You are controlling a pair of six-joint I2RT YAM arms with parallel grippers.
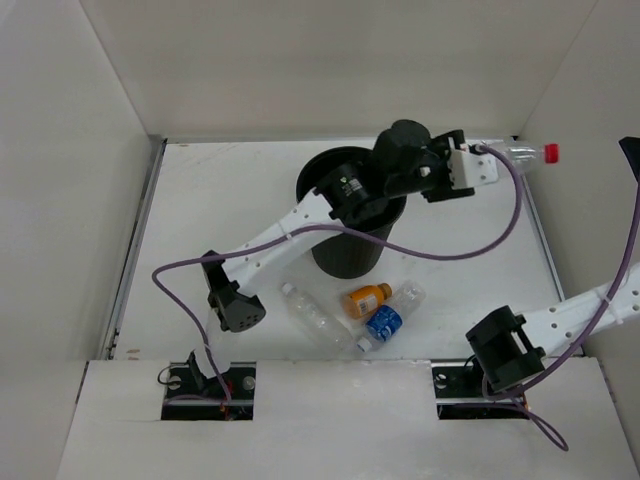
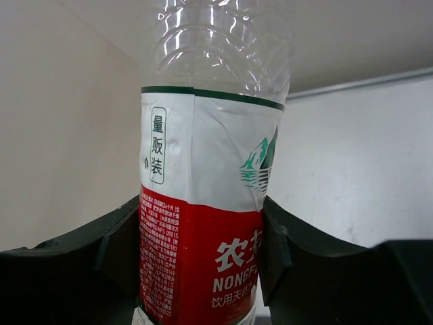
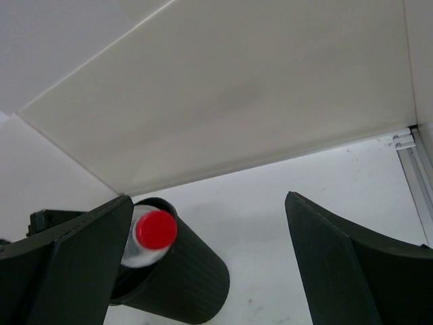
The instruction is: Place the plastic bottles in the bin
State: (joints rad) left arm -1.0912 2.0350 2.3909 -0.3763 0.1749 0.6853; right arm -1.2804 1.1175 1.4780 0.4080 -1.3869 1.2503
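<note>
My left gripper (image 1: 478, 160) is shut on the clear bottle with the red cap and label (image 1: 525, 153), holding it in the air just right of the black bin (image 1: 350, 235), cap pointing to the right wall. In the left wrist view the black fingers (image 2: 115, 250) press both sides of its label (image 2: 203, 169). The plain clear bottle (image 1: 313, 317), the short orange bottle (image 1: 367, 298) and the blue-label bottle (image 1: 390, 318) lie on the table in front of the bin. My right gripper (image 3: 210, 203) is open and empty, facing the red cap (image 3: 155, 229) and the bin (image 3: 183, 277).
White walls enclose the table on the left, back and right. A metal rail (image 3: 416, 169) runs along the right edge. The left arm's white link (image 1: 290, 235) crosses in front of the bin. The right arm's base (image 1: 505, 350) sits at the near right.
</note>
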